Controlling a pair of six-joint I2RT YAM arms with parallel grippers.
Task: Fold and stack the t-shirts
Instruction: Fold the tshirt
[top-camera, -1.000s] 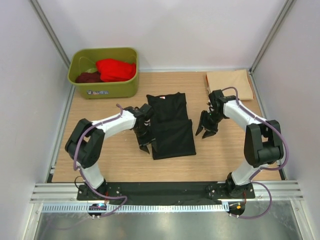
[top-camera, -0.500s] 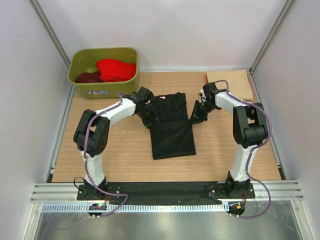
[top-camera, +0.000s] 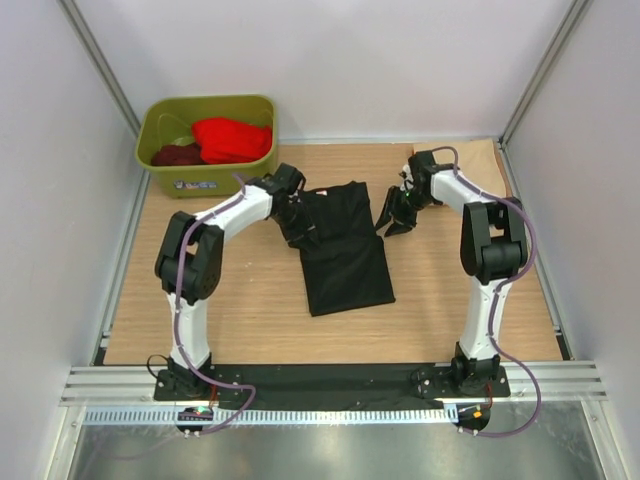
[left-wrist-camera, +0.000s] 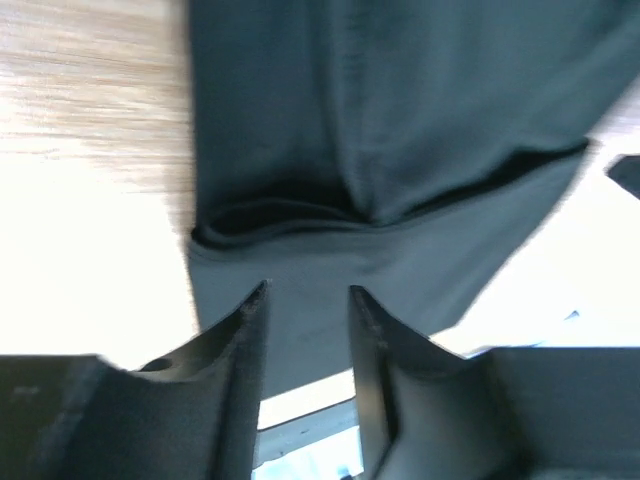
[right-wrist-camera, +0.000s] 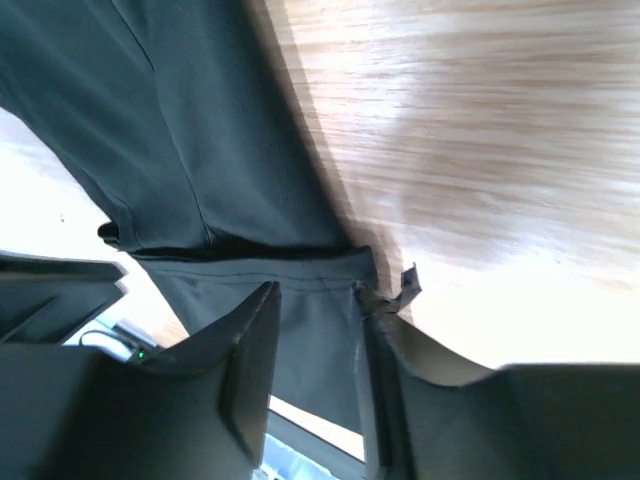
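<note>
The black short-sleeved cloth t-shirt (top-camera: 345, 255) lies in the middle of the wooden table (top-camera: 220, 300) as a long narrow strip: its sides are turned in, and a first crosswise fold is made. The left fingers (left-wrist-camera: 240, 345) sit at its upper left edge and the right fingers (right-wrist-camera: 250, 345) at its upper right edge. Both pairs stand parted by a narrow gap with black cloth showing through, and neither clearly pinches the shirt. A beige cloth t-shirt (top-camera: 482, 155) lies flat, apparently folded, at the upper right of the table, partly hidden by the right arm. The red cloth t-shirt (top-camera: 232, 138) and the maroon cloth t-shirt (top-camera: 175, 155) sit crumpled in the olive-green plastic tub (top-camera: 205, 103) at the upper left. I judge one shirt finished, the black one midway, and two untouched.
</note>
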